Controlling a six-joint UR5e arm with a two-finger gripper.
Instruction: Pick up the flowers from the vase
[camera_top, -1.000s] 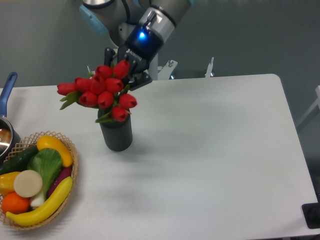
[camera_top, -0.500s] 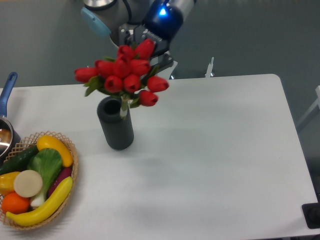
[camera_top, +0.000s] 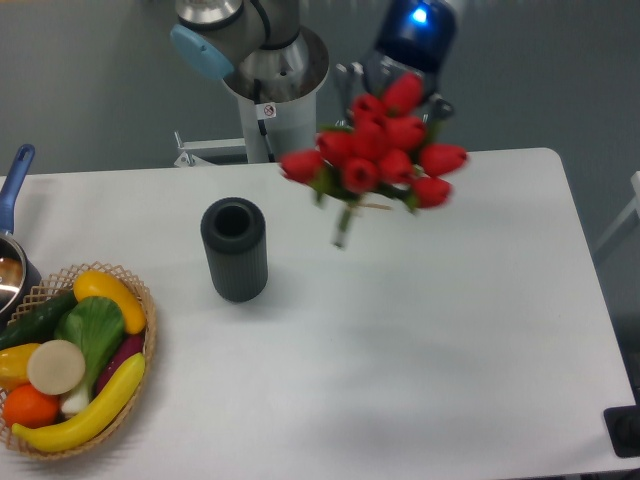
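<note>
The flowers (camera_top: 385, 155), a bunch of red tulip buds with green leaves and stems, hang in the air above the table, right of the vase and clear of it. Their stem end points down and left. My gripper (camera_top: 398, 82) is shut on the bunch from behind and above; its fingers are mostly hidden by the buds. The vase (camera_top: 235, 249), a dark ribbed cylinder, stands upright on the white table with its round mouth showing no flowers.
A wicker basket (camera_top: 140, 390) of toy vegetables and fruit sits at the front left. A pot with a blue handle (camera_top: 12, 180) is at the left edge. The robot base (camera_top: 272, 90) stands behind the table's far edge.
The gripper has lifted the flowers fully out of the vase and carried them up and to the right. The vase has stayed in place.
</note>
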